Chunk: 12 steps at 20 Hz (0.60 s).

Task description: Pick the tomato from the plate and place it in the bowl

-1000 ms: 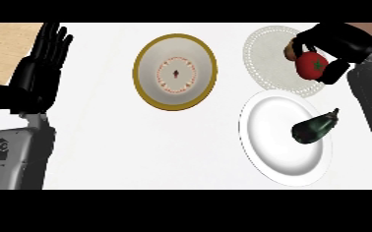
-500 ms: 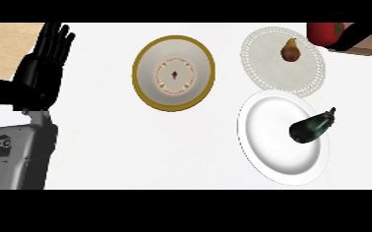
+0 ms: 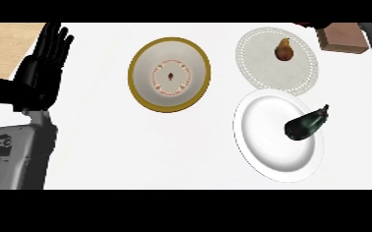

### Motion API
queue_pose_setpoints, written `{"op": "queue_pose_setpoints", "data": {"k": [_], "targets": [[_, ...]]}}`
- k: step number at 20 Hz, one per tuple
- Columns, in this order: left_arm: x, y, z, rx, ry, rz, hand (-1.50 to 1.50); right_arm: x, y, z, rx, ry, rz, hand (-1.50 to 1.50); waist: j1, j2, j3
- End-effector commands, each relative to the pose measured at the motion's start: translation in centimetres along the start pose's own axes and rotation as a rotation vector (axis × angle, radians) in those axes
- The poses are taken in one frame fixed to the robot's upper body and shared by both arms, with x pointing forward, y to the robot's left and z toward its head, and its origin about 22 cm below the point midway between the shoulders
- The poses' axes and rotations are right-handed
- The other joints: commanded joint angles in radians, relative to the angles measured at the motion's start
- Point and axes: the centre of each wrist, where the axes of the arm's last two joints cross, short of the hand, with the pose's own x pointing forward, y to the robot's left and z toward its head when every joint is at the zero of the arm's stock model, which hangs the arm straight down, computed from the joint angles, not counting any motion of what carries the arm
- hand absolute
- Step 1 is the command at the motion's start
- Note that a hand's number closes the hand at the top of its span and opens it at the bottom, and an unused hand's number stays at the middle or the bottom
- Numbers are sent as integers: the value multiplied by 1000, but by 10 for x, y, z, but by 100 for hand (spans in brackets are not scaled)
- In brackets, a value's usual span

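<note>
Fingers of the right hand are not shown, so their state cannot be told, and the tomato cannot be located on any dish. On the patterned plate [image 3: 262,73] at upper right a brown pear-shaped item [image 3: 284,50] is seen. Just below it, a dark eggplant [image 3: 306,124] lies on the white plate [image 3: 265,145]. The gold-rimmed bowl [image 3: 134,73] is set left of both plates. The left hand [image 3: 40,73] is rested at the left edge, fingers straight, slightly apart, pointing up.
</note>
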Motion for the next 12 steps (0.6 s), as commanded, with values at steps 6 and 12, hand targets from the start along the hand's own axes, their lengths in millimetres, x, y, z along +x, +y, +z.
{"op": "queue_pose_setpoints", "data": {"k": [6,12], "targets": [[-4,16,7,29,26,-11,0,46,12,-85,202,-140,-186,150,-34,-20,-2],[-6,22,6,66,28,-27,0,69,68,-127,320,-197,-178,150,-62,-23,-2]]}}
